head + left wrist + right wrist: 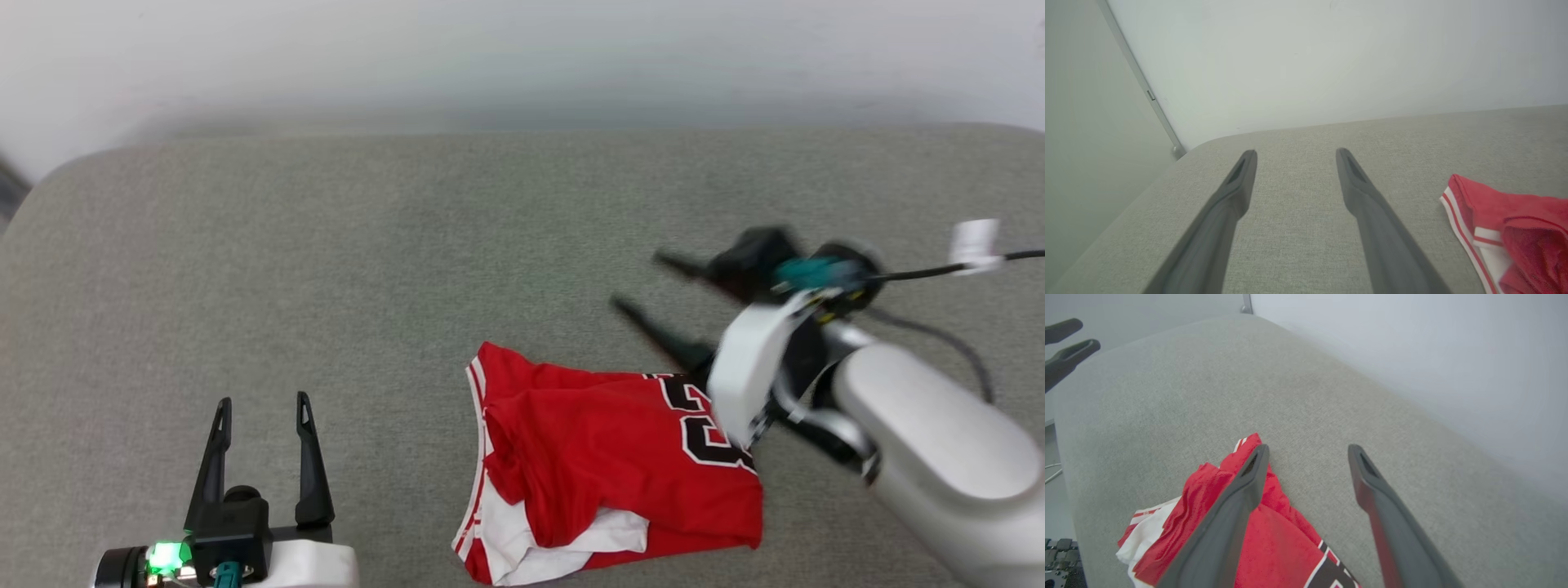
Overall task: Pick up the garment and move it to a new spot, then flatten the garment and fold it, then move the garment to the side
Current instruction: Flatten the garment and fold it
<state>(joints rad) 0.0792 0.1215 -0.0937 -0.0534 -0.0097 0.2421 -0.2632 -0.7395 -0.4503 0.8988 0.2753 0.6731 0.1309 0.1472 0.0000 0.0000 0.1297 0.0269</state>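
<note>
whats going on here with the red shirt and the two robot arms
A two-armed robot is working on a red basketball shirt with white trim and a black number print. The shirt lies bunched up, not flattened, on a grey fabric surface. The right gripper is moving fast near the shirt's far edge with its jaws open, holding nothing. The left gripper waits off to the left, jaws also open and well apart from the shirt.

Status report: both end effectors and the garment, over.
Left end effector open, apart. Right end effector open, near garment. It lies crumpled on grey surface. Nothing in the way.
</note>
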